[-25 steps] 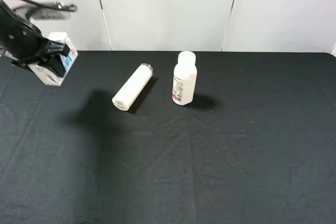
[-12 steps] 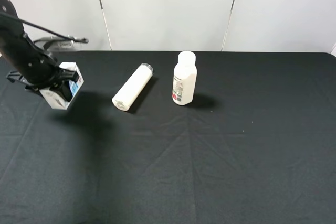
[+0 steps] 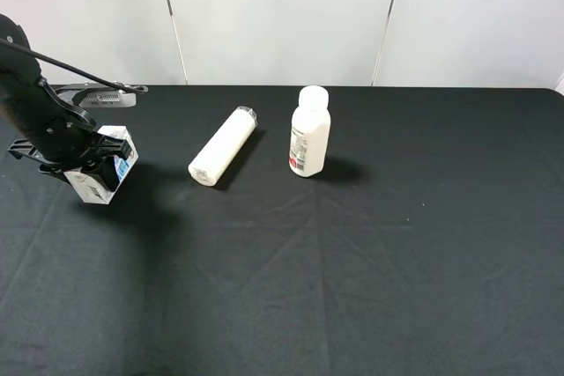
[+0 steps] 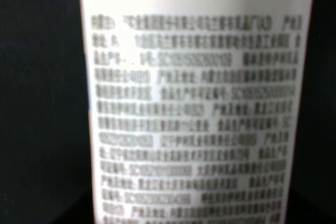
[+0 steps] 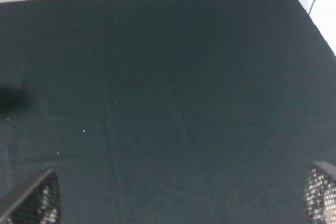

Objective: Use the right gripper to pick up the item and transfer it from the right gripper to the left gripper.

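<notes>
In the exterior high view, the left gripper (image 3: 88, 165) is pinching the small white carton (image 3: 104, 165) with blue print at the far left of the black tablecloth (image 3: 352, 261). The carton is sitting tilted between the black fingers, its lower corner at or just above the cloth; I cannot tell whether it is touching. A shadow is lying on the cloth just beside it. Near the middle of the table, a white cylindrical tube-like bottle (image 3: 223, 145) is lying on its side, and a white capped bottle (image 3: 309, 132) is standing upright just to its right, the two near each other but apart. Both are lying well apart from the carton. The right arm is not showing in this view.

In the left wrist view, the carton's white face (image 4: 194, 103) is filling most of the frame, covered with rows of blurred dark print, with dark cloth on both sides. The fingers themselves are not showing here.

In the right wrist view, the right gripper (image 5: 178, 203) is hanging over bare black cloth, its two fingertips (image 5: 31, 203) showing at opposite lower corners, spread wide with nothing between them.
</notes>
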Tool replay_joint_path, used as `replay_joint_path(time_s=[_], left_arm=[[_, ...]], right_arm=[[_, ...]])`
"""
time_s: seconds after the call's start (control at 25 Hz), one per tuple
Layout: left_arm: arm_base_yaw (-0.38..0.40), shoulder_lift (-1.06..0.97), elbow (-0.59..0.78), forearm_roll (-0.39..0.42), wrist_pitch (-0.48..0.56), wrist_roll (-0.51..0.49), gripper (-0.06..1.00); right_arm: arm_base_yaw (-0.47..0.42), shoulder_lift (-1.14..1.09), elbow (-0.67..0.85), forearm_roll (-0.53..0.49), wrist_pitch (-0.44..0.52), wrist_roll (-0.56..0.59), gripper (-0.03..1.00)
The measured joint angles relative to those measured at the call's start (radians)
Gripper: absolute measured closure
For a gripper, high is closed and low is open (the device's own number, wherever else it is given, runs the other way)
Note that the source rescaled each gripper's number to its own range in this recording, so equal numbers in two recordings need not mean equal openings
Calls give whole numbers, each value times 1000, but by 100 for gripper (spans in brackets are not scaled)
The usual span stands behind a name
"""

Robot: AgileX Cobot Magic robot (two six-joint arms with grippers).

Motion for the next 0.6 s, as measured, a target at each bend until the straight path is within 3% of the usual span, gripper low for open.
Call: replay_joint_path(time_s=[0.16, 0.24, 0.32, 0.36, 0.44, 0.6], left_arm=[[0, 0, 0, 0, 6, 0, 93], [0, 0, 0, -1, 7, -12, 67], [0, -1, 0, 0, 7, -34, 25], [0, -1, 0, 0, 7, -35, 15], [0, -1, 0, 0, 7, -35, 2], [0, -1, -1, 1, 21, -36, -4]], right_arm=[[0, 0, 0, 0, 0, 0, -3], [0, 0, 0, 0, 0, 0, -3], [0, 0, 0, 0, 0, 0, -3], [0, 0, 0, 0, 0, 0, -3], [0, 0, 0, 0, 0, 0, -3], [0, 0, 0, 0, 0, 0, -3]])
